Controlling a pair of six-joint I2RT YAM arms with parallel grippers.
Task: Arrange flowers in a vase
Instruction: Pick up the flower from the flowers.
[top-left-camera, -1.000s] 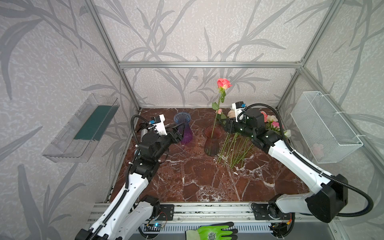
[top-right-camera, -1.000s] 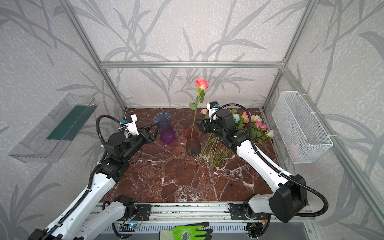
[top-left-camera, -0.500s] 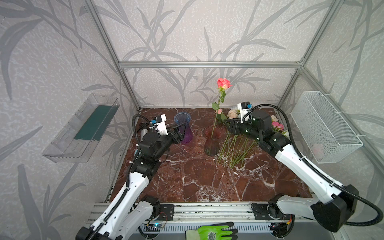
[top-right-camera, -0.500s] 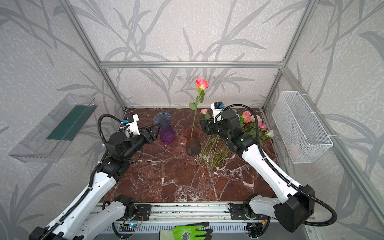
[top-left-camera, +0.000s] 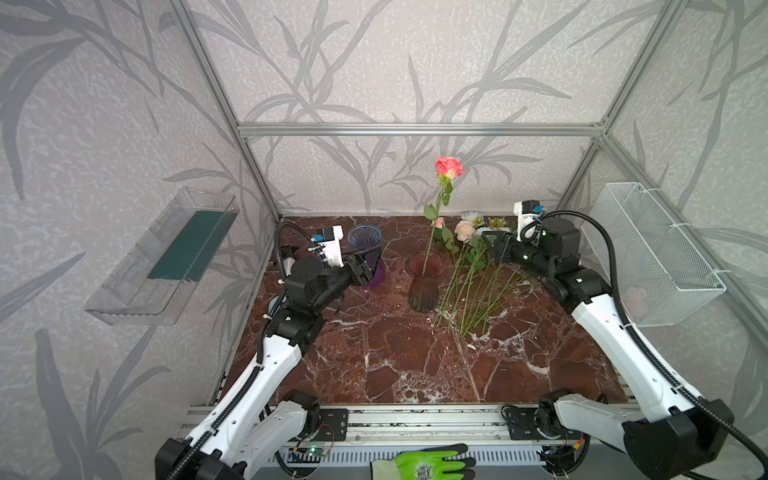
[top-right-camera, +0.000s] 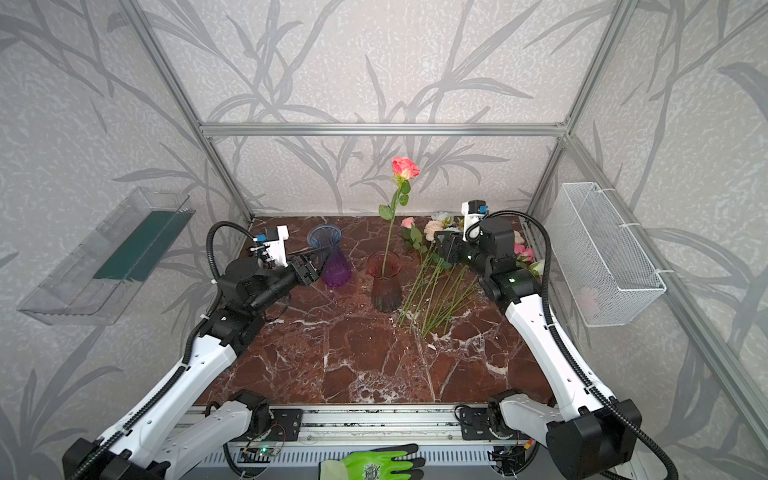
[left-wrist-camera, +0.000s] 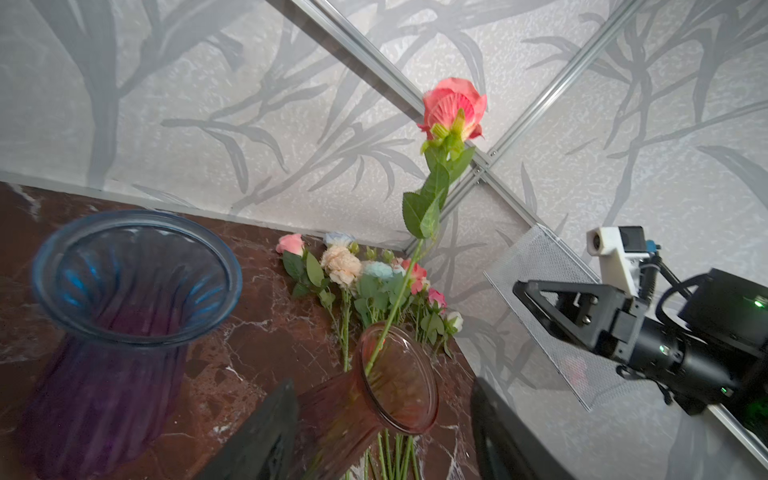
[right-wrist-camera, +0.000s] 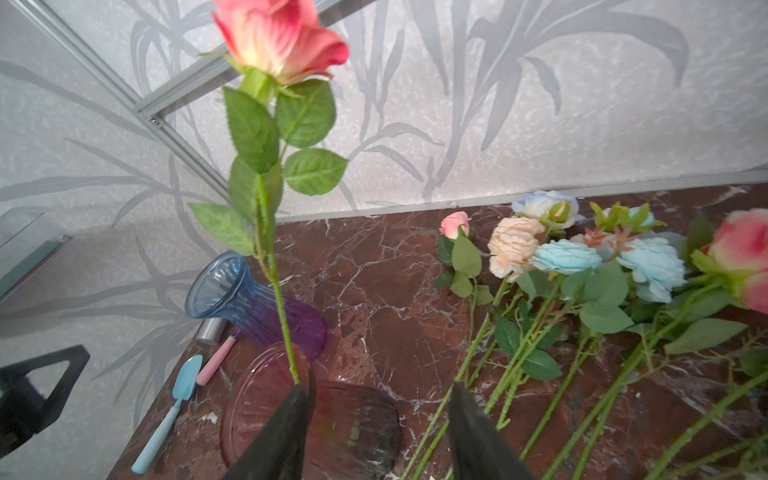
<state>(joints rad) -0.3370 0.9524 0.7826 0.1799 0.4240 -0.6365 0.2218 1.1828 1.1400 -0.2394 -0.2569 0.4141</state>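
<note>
Since a second ago the right end effector (top-left-camera: 496, 248) has drawn back from the stem of the coral-pink rose (top-left-camera: 449, 167) and now hangs off to the right of it, over the leafy upper part of the loose flowers (top-left-camera: 471, 270). The rose stays where it was: upright, with its stem in the red vase (top-left-camera: 423, 286) near the middle of the worktop (top-left-camera: 395, 353). The other flowers lie flat just right of that vase, heads toward the back wall. The left arm has hardly shifted.

The right arm rises from the front right corner, forearm slanting up and back, wrist turned so the end effector faces left toward the red vase. In the right wrist view its fingers (right-wrist-camera: 291, 415) are spread with nothing between them. The left arm comes up from the front left, elbow raised, with the left end effector (top-left-camera: 366, 266) pointing right, just beside the blue-and-purple vase (top-left-camera: 364, 237) – jaws parted, gripping nothing
</note>
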